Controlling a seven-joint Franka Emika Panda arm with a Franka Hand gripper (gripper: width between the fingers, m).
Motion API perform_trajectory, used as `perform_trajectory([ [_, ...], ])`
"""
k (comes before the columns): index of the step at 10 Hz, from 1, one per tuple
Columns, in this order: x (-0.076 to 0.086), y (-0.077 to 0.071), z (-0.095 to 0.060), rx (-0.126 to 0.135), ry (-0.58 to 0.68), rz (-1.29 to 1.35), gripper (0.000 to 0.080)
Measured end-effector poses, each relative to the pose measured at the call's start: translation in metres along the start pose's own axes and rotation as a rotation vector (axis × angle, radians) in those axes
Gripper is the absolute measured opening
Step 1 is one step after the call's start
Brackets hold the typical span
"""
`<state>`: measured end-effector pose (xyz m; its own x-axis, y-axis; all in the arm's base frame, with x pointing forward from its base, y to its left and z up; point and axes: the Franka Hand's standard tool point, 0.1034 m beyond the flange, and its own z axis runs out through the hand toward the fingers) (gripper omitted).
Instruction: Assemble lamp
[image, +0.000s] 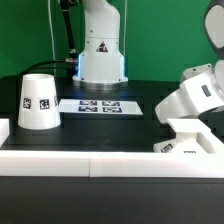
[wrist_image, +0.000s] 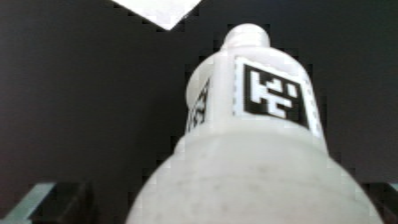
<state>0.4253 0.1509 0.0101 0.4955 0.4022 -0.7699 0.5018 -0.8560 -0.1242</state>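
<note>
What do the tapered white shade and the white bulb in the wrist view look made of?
White tapered cup-like shade: apparently matte plastic; even, dull surface without glare, printed square tag. White round bulb: likely the same matte plastic; soft shading, no shine, black-and-white tag.

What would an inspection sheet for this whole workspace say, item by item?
Surface: dark table, with a white rail along its near edge.
Job's things: shade stands wide end down at the exterior view's left; base lies at the right, against the rail; bulb is by the gripper.
Clutter: only the marker board, flat on the table.
Grippers: gripper open by the bulb, with dark fingers on either side of it.
Cables: several, black and thin white, beside the arm's pedestal.
Surroundings: green backdrop.
</note>
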Motion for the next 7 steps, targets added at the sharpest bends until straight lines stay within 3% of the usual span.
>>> perform_trajectory([
  [2, 0.000, 0.000, 0.000, 0.002, -0.003, 0.001, 0.0671],
  [3, 0.000, 0.001, -0.001, 0.003, -0.002, 0.002, 0.0576],
  [6, -0.002, 0.009, -0.005, 0.016, 0.003, 0.004, 0.0576],
  [7, -0.010, 0.015, -0.010, 0.028, -0.015, -0.012, 0.0576],
])
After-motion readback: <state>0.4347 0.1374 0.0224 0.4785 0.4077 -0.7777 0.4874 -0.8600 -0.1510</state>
